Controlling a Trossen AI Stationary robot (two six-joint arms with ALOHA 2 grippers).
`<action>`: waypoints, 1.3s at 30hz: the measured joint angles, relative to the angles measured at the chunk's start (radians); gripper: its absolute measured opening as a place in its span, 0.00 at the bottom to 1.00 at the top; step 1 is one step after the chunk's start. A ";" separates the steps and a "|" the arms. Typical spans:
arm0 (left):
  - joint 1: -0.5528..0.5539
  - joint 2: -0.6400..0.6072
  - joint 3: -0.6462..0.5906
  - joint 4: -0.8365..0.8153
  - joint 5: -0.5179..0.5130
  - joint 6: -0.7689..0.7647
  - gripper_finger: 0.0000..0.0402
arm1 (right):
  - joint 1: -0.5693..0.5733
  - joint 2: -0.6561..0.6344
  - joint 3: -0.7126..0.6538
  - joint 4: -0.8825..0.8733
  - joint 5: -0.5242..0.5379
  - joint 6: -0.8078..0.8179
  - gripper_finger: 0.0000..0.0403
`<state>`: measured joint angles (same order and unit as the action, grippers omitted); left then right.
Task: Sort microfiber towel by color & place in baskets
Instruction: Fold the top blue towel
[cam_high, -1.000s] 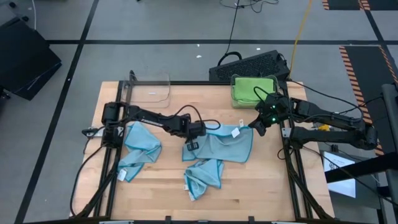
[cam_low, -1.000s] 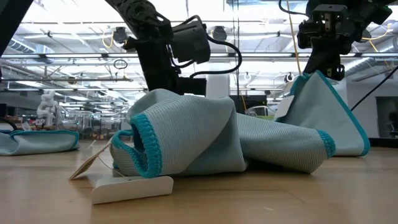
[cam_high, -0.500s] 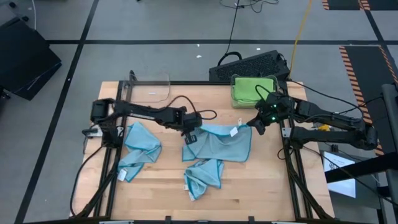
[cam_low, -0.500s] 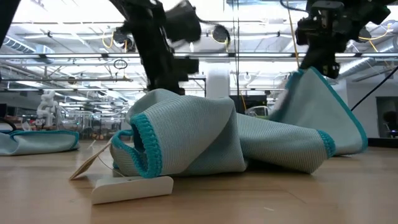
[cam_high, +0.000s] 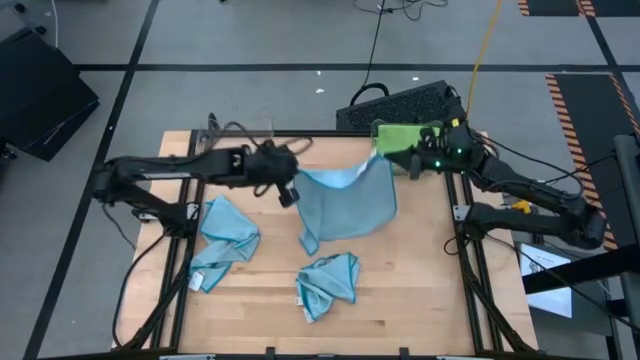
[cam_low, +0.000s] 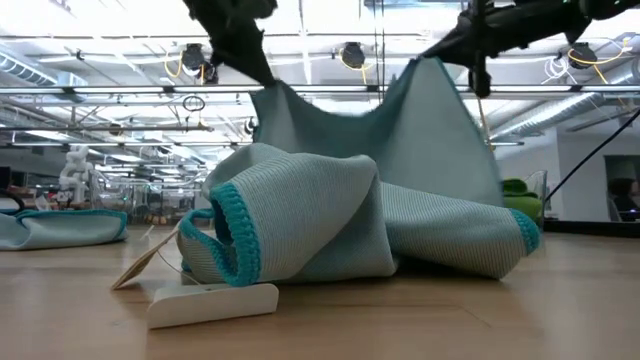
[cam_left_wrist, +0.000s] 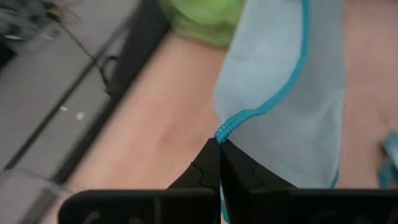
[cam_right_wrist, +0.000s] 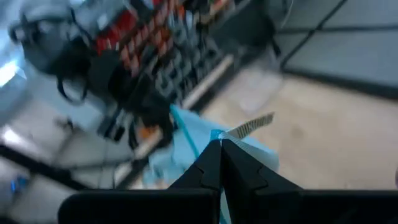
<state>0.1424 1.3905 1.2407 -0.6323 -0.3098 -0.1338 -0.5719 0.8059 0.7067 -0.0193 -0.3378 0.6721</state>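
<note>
A light blue towel with a teal hem hangs spread between my two grippers above the middle of the table. My left gripper is shut on one upper corner and my right gripper on the other. In the low view a crumpled towel in front hides its lower edge. A clear basket stands at the far left. Another basket at the far right holds a green towel. My left gripper pinches the towel's upper corner at the teal hem between its two shut fingers, slanting down from the table's left. The cloth hangs below and sags toward the other corner. My right gripper pinches the opposite upper corner beside the white tag. It comes about level from the table's right. The cloth drops away beneath the fingers.
Two more blue towels lie crumpled on the wood, one at the left and one toward the near edge. A dark case sits beyond the far edge. A white tag lies on the table in front.
Both grippers have risen and gone toward the far edge, the left one rising much farther. The blue towel, which my right gripper already held up by one corner, now hangs spread between them by its two upper corners. My right gripper has tipped up from pointing downward to about level.
</note>
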 joint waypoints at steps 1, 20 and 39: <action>0.012 -0.017 0.000 0.010 -0.016 0.000 0.00 | -0.019 0.009 0.000 0.037 0.000 0.019 0.00; 0.147 -0.288 0.002 0.086 0.242 -0.014 0.00 | -0.250 0.153 0.000 0.357 -0.388 0.259 0.00; -0.214 -0.210 0.000 -0.234 0.359 -0.311 0.00 | -0.024 0.088 0.000 -0.240 -0.650 0.219 0.00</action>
<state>-0.0713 1.1802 1.2411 -0.8665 0.0494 -0.4450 -0.5957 0.8940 0.7071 -0.2590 -0.9878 0.8909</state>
